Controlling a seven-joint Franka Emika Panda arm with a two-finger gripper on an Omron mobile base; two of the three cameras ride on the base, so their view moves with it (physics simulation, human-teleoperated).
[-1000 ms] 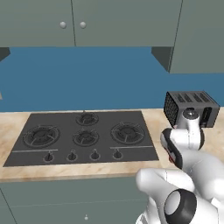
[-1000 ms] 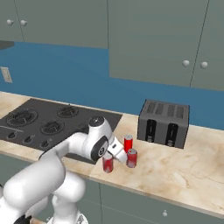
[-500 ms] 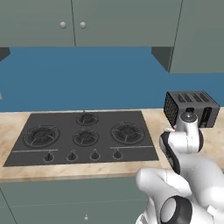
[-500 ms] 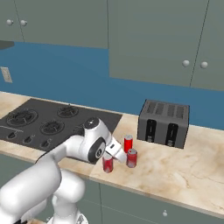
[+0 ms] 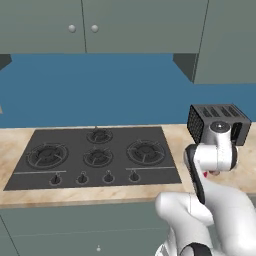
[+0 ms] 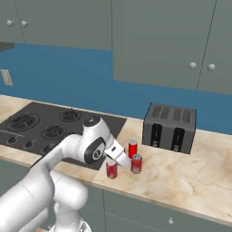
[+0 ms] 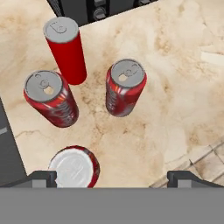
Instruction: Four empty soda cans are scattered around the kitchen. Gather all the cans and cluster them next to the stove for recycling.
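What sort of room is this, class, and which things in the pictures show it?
Most likely a kitchen, a rendered one. A black gas stove is set into a beige marble counter, a slotted toaster stands against the blue wall, and grey-green cabinets hang above.

Four red soda cans (image 7: pixel 126 87) upright, clustered beside stove (image 5: pixel 95 156)

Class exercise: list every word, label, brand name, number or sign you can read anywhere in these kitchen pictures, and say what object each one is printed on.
None can be read.
soda cans: plain red sides, no brand.
toaster: no markings.
stove: its knobs carry no legible marks.
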